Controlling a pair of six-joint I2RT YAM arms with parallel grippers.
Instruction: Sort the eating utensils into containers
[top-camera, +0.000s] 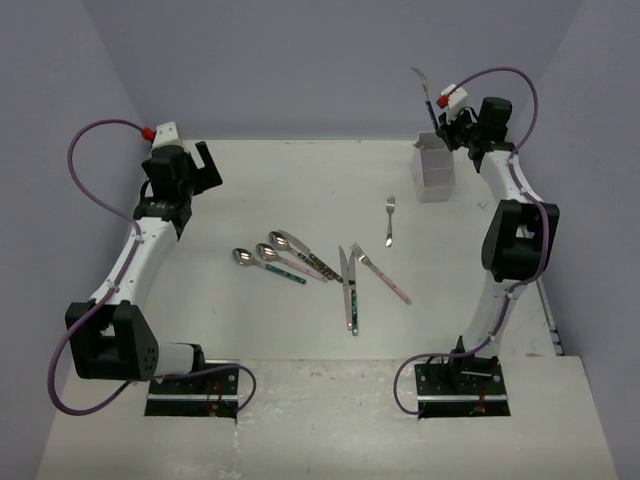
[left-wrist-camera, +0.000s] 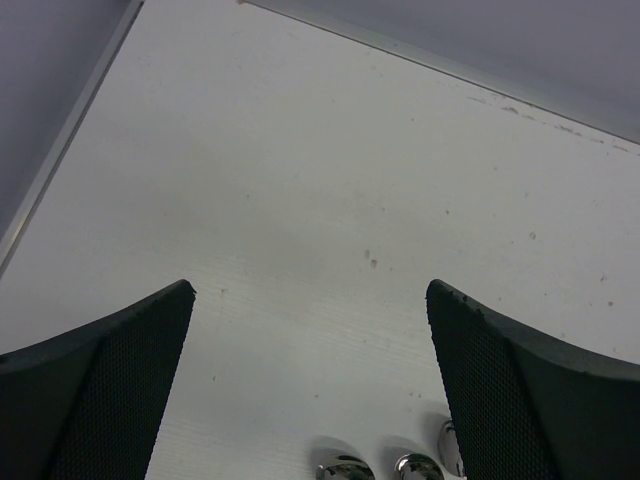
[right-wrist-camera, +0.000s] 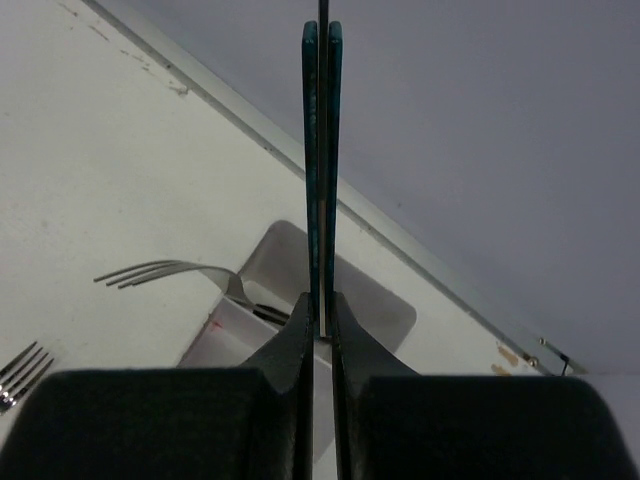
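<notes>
My right gripper (top-camera: 438, 110) (right-wrist-camera: 320, 310) is shut on a teal-handled knife (top-camera: 425, 84) (right-wrist-camera: 322, 150), held edge-on and pointing up above the white container (top-camera: 434, 170) (right-wrist-camera: 222, 335) at the back right. A fork (right-wrist-camera: 170, 270) leans out of that container. On the table's middle lie three spoons (top-camera: 268, 251), a dark-handled knife (top-camera: 347, 288), a pink-handled fork (top-camera: 381, 273) and a small metal fork (top-camera: 390, 219). My left gripper (top-camera: 200, 165) (left-wrist-camera: 310, 290) hangs open at the back left, with nothing between its fingers. The spoon bowls (left-wrist-camera: 418, 466) show at the bottom edge of the left wrist view.
The table's back edge (right-wrist-camera: 400, 240) and grey wall run just behind the container. Another fork's tines (right-wrist-camera: 20, 375) show at the lower left of the right wrist view. The table's left edge (left-wrist-camera: 60, 150) lies near my left gripper.
</notes>
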